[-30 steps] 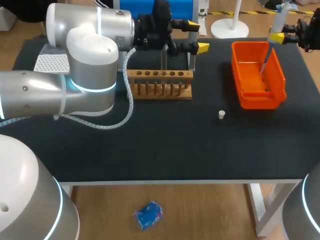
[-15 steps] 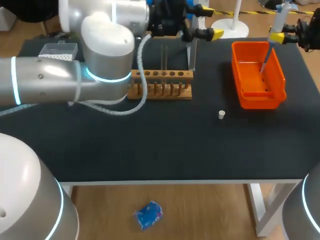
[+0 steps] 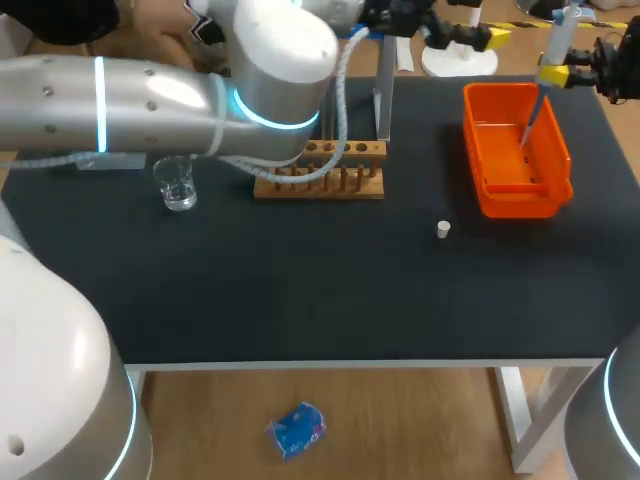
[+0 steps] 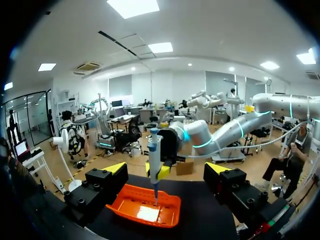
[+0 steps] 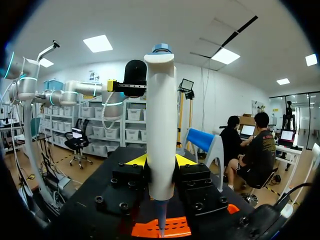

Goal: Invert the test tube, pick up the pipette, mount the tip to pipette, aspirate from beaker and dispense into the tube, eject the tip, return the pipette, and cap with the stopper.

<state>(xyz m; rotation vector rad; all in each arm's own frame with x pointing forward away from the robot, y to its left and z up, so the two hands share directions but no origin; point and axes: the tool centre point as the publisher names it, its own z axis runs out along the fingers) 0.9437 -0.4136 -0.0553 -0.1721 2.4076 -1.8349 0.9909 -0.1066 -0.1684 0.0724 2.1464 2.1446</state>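
Pipette (image 3: pixel 553 45) sits at the upper right of the head view, clamped across its white body by the right jaws, whose yellow fingertips (image 5: pixel 136 160) press it from both sides. Its long axis runs close to upright, with the blue cap on top and the thin shaft pointing down into the orange bin (image 3: pixel 520 205) beneath it. From overhead the shaft looks slanted, its lower end toward the middle of the bin. Whether the point touches the bin's floor I cannot tell.

The body is thick and white, and below the jaws it narrows to a slim pale point.

The right wrist view shows the grip close up, with the body filling the gap between the two fingers and a strip of orange below. The left wrist view shows the pipette's whole length from cap to point, with the point low inside the bin. It also shows the left jaws spread wide with nothing between them and the pipette ahead of them, well apart.

Only the head view shows the rest. The left arm (image 3: pixel 150 95) enters from the left edge and reaches to the top middle. On the black counter (image 3: pixel 330 290) a wooden rack (image 3: pixel 320 185) stands in the upper middle and a glass beaker (image 3: pixel 177 185) at the left. A small white stopper (image 3: pixel 444 229) lies between rack and bin, apart from both.
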